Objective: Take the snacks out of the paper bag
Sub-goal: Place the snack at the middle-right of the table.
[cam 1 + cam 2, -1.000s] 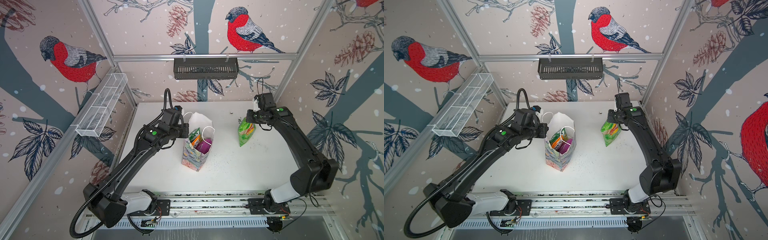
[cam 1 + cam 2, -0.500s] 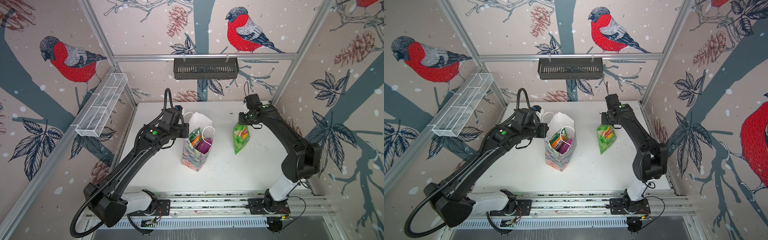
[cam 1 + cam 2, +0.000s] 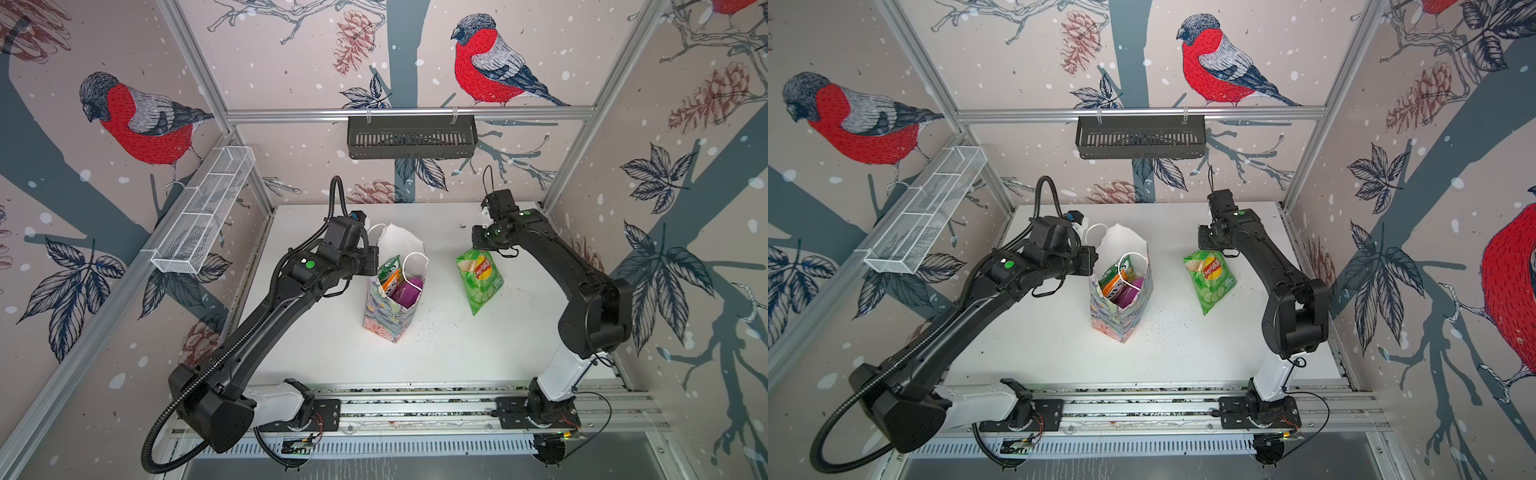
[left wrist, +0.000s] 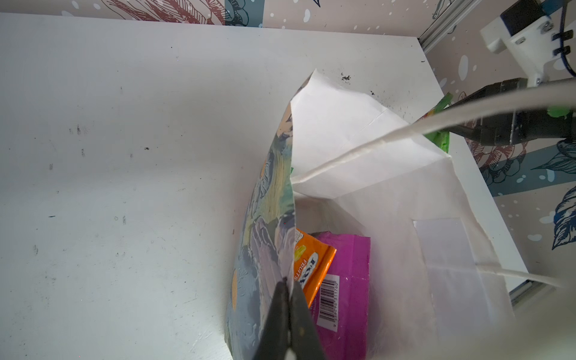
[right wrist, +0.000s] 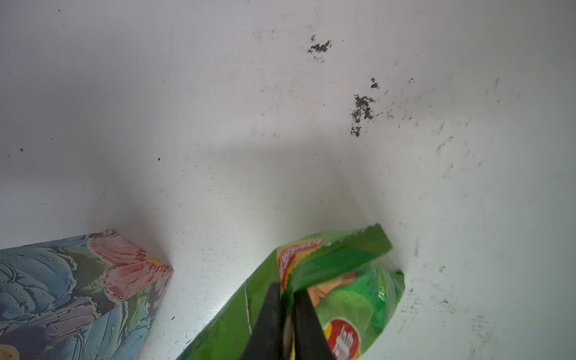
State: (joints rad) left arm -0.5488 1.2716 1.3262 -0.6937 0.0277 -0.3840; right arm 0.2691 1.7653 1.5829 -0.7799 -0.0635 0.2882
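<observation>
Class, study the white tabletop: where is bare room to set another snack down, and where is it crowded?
Free: the front strip of table between paper bag and base rail; also the back strip behind the bag. Crowded: the gap between bag and green chip bag.

Both arms have matte black casings. The left arm (image 3: 266, 316) and right arm (image 3: 557, 257) each have a white link (image 3: 274, 401) just above a black base plate (image 3: 328, 415) and a small round green marker (image 3: 309, 262) on the forearm. A ribbed black conduit (image 3: 146, 446) runs along the left arm, and a thin black wire (image 3: 609, 411) loops at the right base. A white bracket (image 4: 526, 34) with silver screws carries the right wrist camera. The left gripper (image 4: 285, 282) and right gripper (image 5: 288, 288) end in slim, tapering black blades.
</observation>
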